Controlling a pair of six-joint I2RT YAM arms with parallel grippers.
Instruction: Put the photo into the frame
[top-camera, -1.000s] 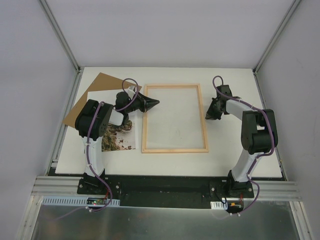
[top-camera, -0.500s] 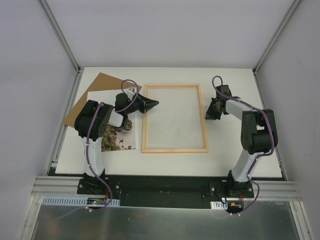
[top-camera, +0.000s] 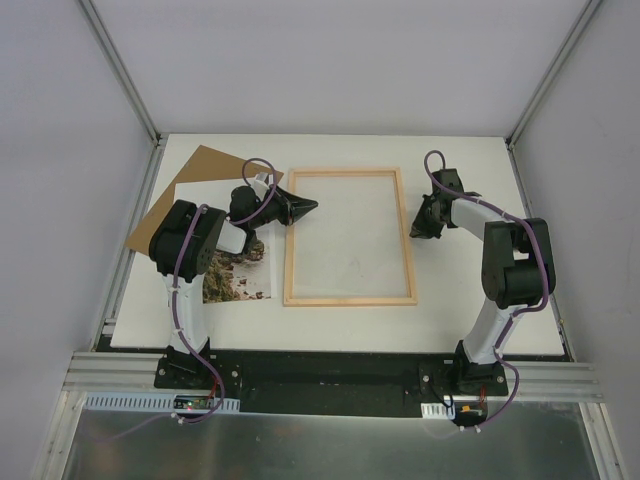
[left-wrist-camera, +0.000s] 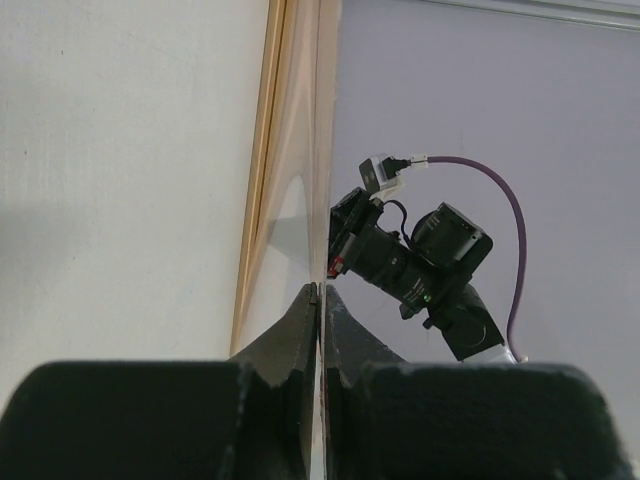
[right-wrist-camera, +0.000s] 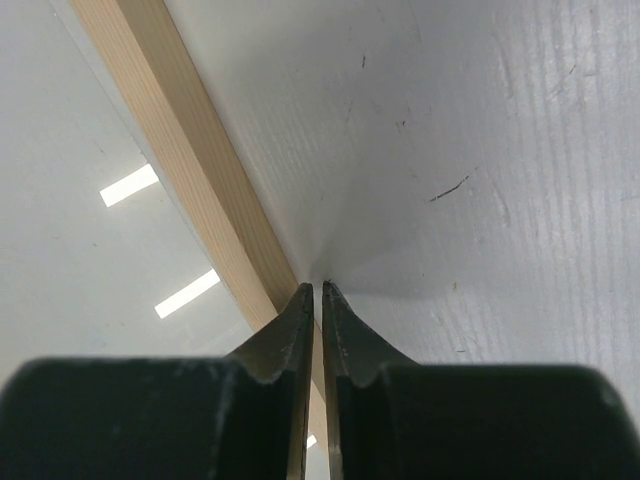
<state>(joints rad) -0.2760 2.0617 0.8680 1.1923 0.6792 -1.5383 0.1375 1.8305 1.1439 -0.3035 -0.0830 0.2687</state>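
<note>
The large, thin rectangular frame (top-camera: 290, 250) of light natural wood with a clear pane lies flat in the middle of the white table (top-camera: 480, 300), long sides running away from the arm bases. The photo (top-camera: 240, 282) – a rectangular paper print of a rocky green-brown cliff, picture side up – is not in it. It lies flat to the left, its right edge just beside the frame's left rail with a narrow strip of table between them. Its upper part is hidden under the left arm (top-camera: 190, 240), and its far corner overlaps a plain brown backing board (top-camera: 195, 170) that sits skewed at the table's far left.

The left gripper (top-camera: 308, 206) reaches in from the left, its tip just past the left rail near the far left corner. In the left wrist view its fingers (left-wrist-camera: 300, 330) are pressed together at the wooden edge – whether they pinch anything I cannot tell.

The right gripper (top-camera: 418, 230) sits at the outer edge of the right rail. Its fingers (right-wrist-camera: 290, 340) are all but closed, a thin slit between them, and nothing shows in the slit.

Bare table runs along the frame's right side, its near edge and its far edge; on the left the photo and board fill the space up to the table's edge.
</note>
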